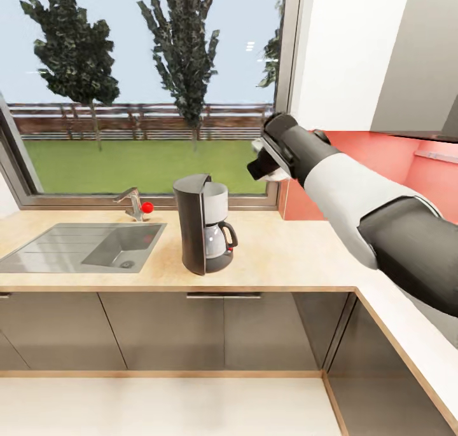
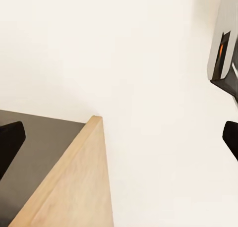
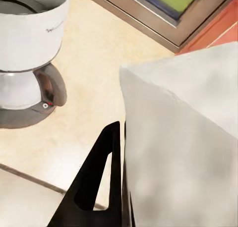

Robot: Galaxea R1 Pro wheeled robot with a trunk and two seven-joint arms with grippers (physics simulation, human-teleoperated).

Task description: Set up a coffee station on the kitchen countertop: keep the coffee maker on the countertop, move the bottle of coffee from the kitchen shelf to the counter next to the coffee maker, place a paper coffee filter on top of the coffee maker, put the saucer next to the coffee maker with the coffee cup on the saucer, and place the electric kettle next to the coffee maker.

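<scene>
While the sink [image 1: 83, 248] is sitting at the left of the kitchen countertop [image 1: 286, 252], the coffee maker [image 1: 203, 223] is standing upright just beside it, under the window [image 1: 146, 86]. Further right, the right gripper [image 1: 267, 163] is hovering above the counter, clenched on the paper coffee filter [image 3: 183, 142], whitish, between its fingers [image 3: 94, 187]. The left gripper [image 2: 119, 138] is not grasping anything.

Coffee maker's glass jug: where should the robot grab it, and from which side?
Probably by the black handle, coming from the robot's right. The handle loops out from the clear carafe on that side, while the coffee maker's dark body walls off the left and its white filter housing sits right above.
</scene>
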